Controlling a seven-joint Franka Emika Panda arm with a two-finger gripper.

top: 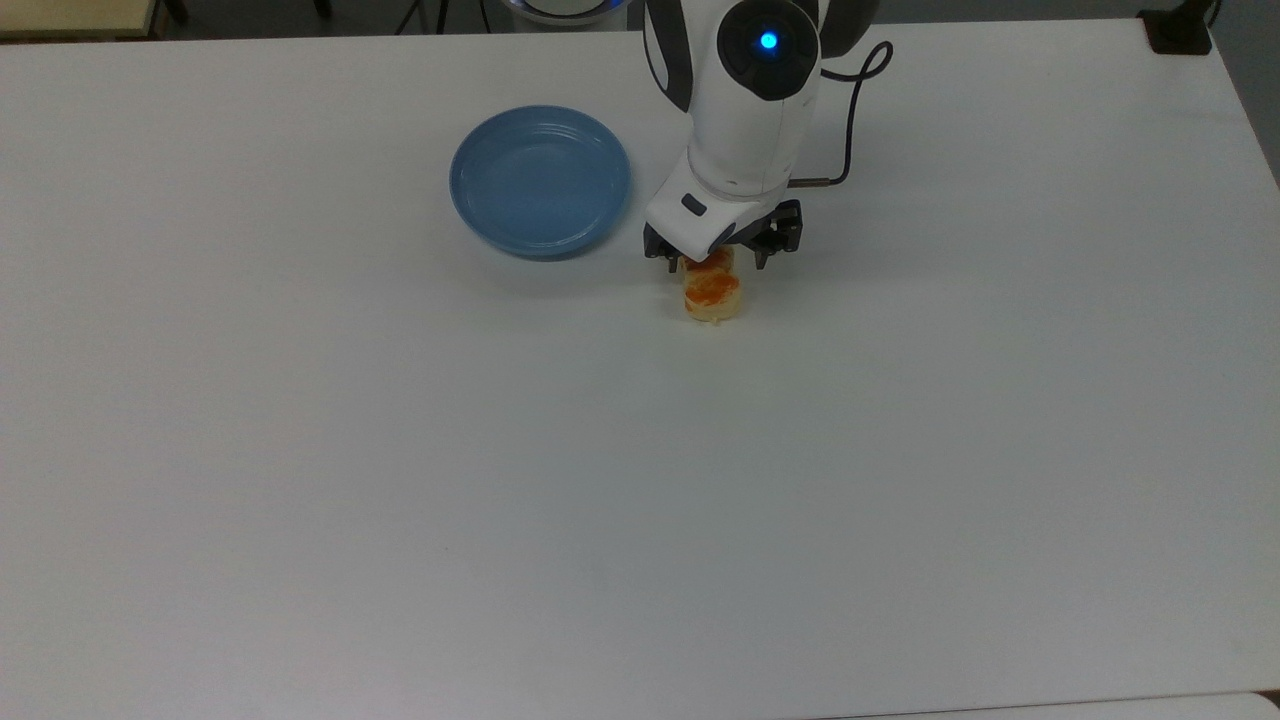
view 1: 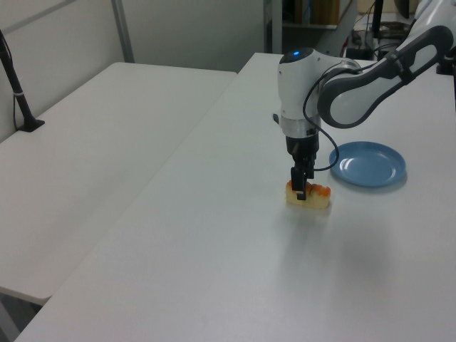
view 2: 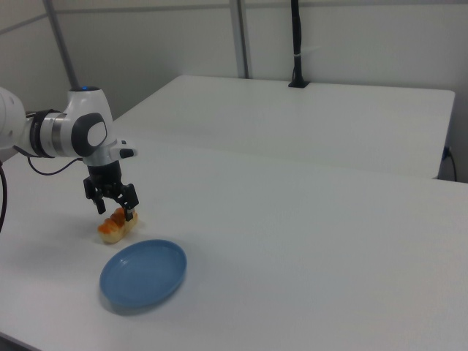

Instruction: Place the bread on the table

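Your bread (top: 712, 293) now lies flat on the bench (top: 640, 480), just beside the blue plate (top: 540, 181) on the top view's right, clear of its rim; in the right view the loaf (view 2: 117, 225) sits just behind the plate (view 2: 143, 273) with its orange bumps facing up; your tool (view 2: 113, 207) stands spread wide over it, one finger on either side of the loaf's middle and neither seeming to press, so the bread looks released; the left view shows the tool (view 1: 299, 191) low over the loaf (view 1: 308, 197), with the near finger dark across its pale flank; judge this thing as light and probably soft or slightly springy, with a glossy top that may be slick; it would likely dent or tip before it broke; if you need to take it again, close across the short width at the middle bump, onto the pale matte sides and not the shiny crown, and squeeze gently; when you lift away, go straight up so a finger does not drag the light loaf along or nudge it toward the plate
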